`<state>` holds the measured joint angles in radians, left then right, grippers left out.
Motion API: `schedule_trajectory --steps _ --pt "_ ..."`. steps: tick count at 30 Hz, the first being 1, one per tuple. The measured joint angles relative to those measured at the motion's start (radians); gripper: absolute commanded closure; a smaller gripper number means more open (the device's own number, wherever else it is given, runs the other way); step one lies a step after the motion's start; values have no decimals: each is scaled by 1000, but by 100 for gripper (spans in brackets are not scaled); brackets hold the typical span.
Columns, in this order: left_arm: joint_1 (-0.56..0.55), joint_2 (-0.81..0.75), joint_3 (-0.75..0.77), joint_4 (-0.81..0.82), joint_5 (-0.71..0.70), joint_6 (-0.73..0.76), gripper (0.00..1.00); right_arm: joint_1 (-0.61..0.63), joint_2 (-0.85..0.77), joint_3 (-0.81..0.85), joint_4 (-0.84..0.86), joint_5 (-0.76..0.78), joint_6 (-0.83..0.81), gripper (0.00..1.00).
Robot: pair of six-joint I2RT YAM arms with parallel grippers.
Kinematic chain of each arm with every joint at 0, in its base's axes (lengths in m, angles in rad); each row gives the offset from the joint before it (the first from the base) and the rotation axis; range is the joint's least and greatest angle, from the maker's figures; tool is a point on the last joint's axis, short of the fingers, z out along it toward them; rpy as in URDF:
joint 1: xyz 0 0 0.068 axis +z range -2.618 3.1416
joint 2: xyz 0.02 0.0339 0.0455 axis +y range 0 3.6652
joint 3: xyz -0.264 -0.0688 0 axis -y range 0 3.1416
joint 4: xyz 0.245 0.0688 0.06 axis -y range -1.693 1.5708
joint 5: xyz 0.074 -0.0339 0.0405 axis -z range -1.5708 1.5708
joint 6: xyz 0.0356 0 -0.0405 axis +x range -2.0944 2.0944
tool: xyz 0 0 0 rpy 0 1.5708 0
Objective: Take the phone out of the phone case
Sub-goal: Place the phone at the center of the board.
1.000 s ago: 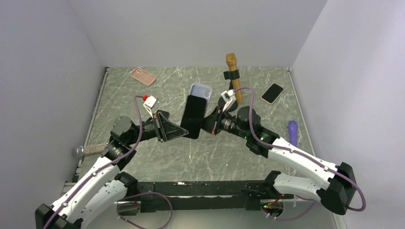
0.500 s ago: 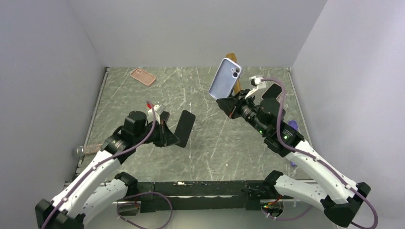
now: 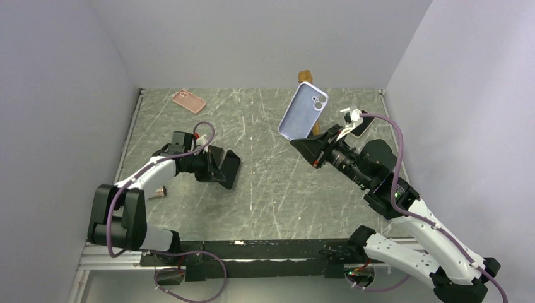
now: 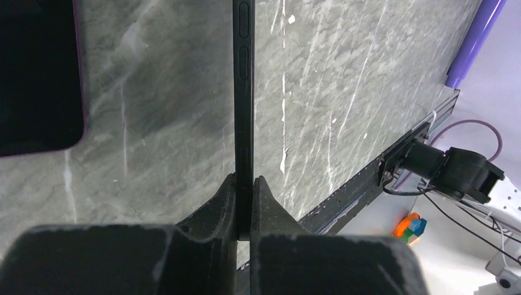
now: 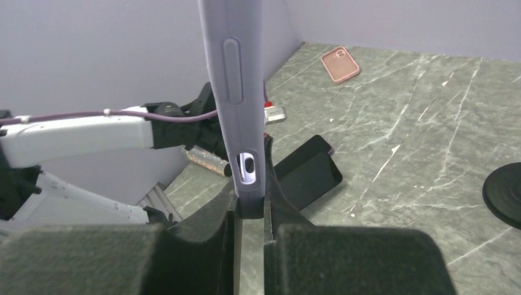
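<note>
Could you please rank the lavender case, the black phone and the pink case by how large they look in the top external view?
1. lavender case, raised nearer the camera, which flatters it.
2. black phone and pink case: these look alike, and the phone is tilted, so no ranking.

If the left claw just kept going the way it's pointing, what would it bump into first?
Probably the marble table top: the left gripper tilts down toward it, and the black phone clamped in it would touch first. How near is hard to judge.
</note>
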<state>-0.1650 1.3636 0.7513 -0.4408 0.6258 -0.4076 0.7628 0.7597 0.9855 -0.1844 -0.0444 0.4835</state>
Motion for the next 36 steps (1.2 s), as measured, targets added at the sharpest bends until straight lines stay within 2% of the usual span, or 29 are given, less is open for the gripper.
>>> schedule_trajectory --steps 9,13,18,26,29,36 --pt "69 219 75 48 119 31 100 0 -6 -4 2 -28 -10 100" --pt "69 264 105 69 137 30 99 0 -6 -16 6 -40 -12 100" --pt "69 283 119 76 137 33 87 0 5 -18 6 -51 -12 100" --pt "71 283 103 50 82 47 74 0 3 -18 6 -62 -12 100" --pt "73 287 95 24 61 47 65 0 5 -18 10 -68 -11 100" --pt "74 288 90 -9 22 49 63 0 6 -34 22 -72 -8 100"
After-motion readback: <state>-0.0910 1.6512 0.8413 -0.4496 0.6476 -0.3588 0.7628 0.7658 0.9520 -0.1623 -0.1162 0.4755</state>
